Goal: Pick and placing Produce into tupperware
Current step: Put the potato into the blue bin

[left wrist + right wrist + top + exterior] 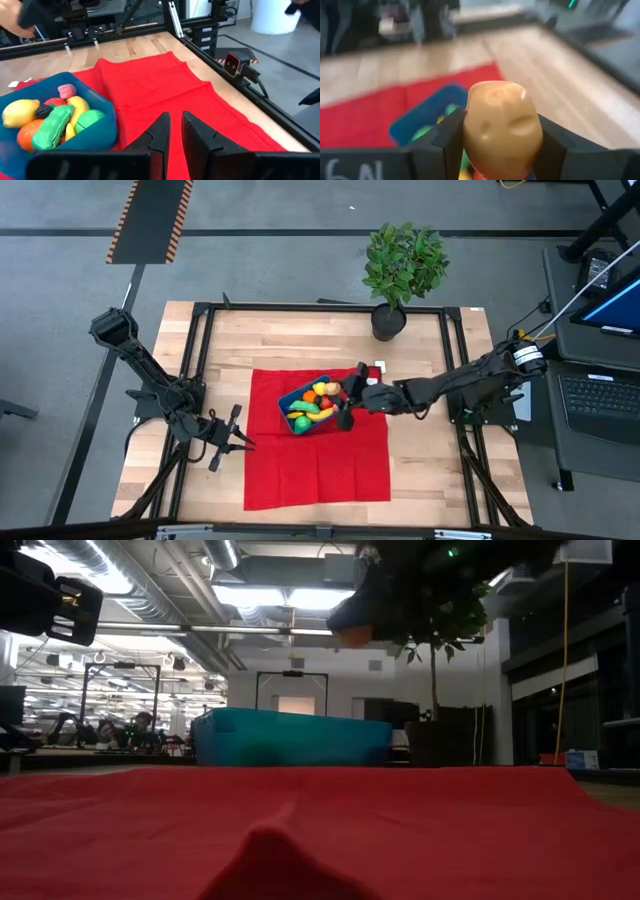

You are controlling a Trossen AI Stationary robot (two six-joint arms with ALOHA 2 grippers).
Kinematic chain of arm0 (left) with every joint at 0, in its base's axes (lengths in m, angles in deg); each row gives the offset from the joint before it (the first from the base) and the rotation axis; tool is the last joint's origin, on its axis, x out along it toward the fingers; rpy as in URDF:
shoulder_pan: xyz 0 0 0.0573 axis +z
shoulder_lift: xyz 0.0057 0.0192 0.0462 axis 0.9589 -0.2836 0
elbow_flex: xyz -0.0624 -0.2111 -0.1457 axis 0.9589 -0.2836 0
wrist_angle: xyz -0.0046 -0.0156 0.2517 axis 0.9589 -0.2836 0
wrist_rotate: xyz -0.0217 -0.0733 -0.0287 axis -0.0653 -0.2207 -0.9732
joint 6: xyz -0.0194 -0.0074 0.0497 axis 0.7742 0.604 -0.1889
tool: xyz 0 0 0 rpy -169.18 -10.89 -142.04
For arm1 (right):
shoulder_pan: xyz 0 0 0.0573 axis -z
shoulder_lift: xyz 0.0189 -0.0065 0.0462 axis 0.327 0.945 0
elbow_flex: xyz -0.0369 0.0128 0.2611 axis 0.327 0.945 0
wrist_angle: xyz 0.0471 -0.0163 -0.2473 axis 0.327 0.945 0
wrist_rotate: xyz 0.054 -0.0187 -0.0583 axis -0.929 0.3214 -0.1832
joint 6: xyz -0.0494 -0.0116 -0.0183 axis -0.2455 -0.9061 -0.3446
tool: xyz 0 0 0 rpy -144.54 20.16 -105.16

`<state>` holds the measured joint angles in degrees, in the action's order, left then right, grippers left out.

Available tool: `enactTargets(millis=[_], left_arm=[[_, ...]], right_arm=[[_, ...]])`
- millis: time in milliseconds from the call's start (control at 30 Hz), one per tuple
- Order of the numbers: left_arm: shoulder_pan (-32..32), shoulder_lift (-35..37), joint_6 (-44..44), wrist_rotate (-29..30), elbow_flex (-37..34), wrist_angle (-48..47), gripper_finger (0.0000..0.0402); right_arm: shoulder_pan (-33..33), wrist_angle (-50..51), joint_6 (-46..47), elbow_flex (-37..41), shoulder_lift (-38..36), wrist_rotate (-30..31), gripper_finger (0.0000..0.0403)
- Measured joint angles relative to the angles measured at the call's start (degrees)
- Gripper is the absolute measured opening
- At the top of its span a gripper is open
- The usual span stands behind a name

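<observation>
High view, container: the blue rounded-rectangle plastic tupperware [305,408] sits at frame centre on the big red cloth [320,470], already heaped with small toy produce [312,406] so the load stays together.
High view, right gripper [352,393]: reaches in from the right and hangs at the tub's right rim — placed there, I judge, to drop its piece in.
High view, left gripper [240,440]: parked at the cloth's left edge, clear of the tub.
Low view: the tub's blue wall [290,737] stands mid-frame beyond the cloth; a dark gripper with something tan [352,635] hangs above it.
Left wrist view: its fingers [161,132] are nearly together with nothing between them; filled tub at lower left.
Right wrist view: the jaws clamp a tan potato-shaped toy [502,127] — held over the tub below.
</observation>
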<state>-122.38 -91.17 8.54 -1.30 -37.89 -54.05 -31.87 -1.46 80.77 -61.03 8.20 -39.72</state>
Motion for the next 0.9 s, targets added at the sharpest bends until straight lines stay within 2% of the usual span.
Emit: enactTargets(millis=[100,200,633,767,900], left_arm=[[0.00,-0.02,0.02,0.00,0.00,-0.94,0.0034],[0.00,-0.02,0.04,0.01,0.00,-0.97,0.0028],[0.00,-0.02,0.09,0.02,0.00,-1.00,0.0003],[0.00,-0.02,0.11,0.01,0.00,-1.00,0.0001],[0.00,-0.02,0.13,0.03,0.00,-1.00,0.0010]], right_arm=[[0.66,14.17,3.31,-6.04,0.00,-4.49,0.0174],[1.48,22.07,5.57,-10.65,0.38,-7.15,0.0174],[6.32,42.19,4.21,-27.05,11.60,-19.74,0.0174],[7.36,44.27,4.16,-29.31,14.82,-22.74,0.0174],[7.87,47.18,5.36,-29.60,16.99,-23.00,0.0174]])
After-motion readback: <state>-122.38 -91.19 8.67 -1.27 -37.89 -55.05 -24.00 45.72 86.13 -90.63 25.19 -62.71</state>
